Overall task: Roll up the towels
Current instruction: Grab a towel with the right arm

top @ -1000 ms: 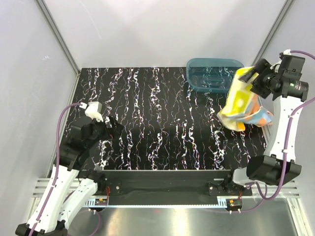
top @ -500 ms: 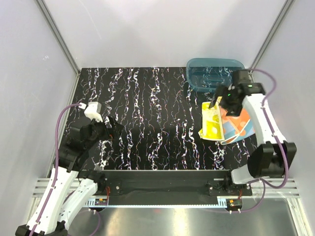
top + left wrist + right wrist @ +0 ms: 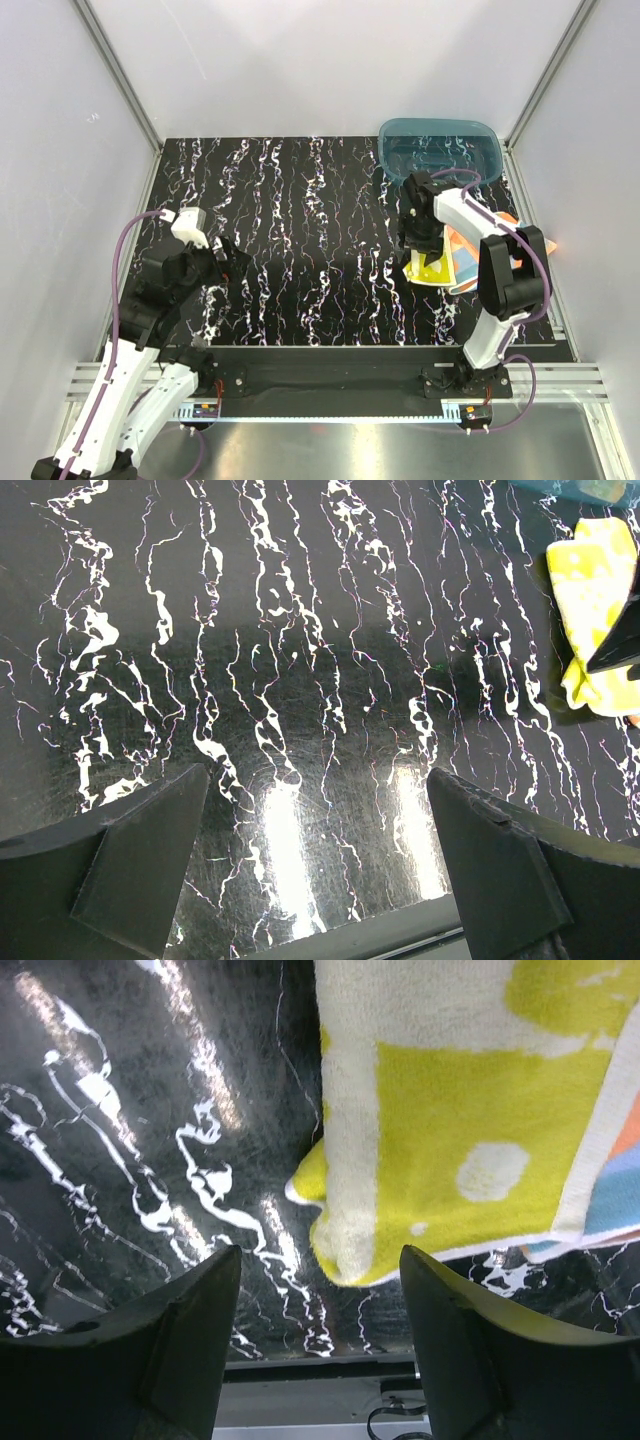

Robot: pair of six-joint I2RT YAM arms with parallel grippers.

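**Towels [image 3: 445, 262] now down on table, right gripper let go**

Towels lie together right of centre in the top view. The yellow towel [image 3: 430, 268] is on the left and the orange towel [image 3: 468, 252] pokes out to its right, partly under it. They overlap, the yellow one mostly flat but bunched at its near left corner, and no roll is started. In the right wrist view the yellow one [image 3: 440, 1110] fills the upper right of frame, w/ a strip of orange and pale blue at the far right edge.

What changed: a sec ago the right arm had the bundle hoisted up at the right edge of frame, near the teal tub [image 3: 437, 123]. Half a sec ago it was coming down. Now the cloth rests on the black marbled table [image 3: 300, 220], just below the tub and apart from it.

Right gripper [image 3: 418, 235] sits over the cloth's left edge. Its fingers [image 3: 170, 1350] stand wide apart w/ nothing btwn them, so I read it as released.

Left gripper [image 3: 215, 262] hangs at lower left of frame, well apart from the cloth. It hasn't budged across the frames, and its jaws are spread and empty too. Its cam just catches the yellow towel [image 3: 600, 590] at upper right.

My read: the move out to the work area is done. Next I need to separate and finish flattening one towel before any rolling. The overlap may drag both along together.
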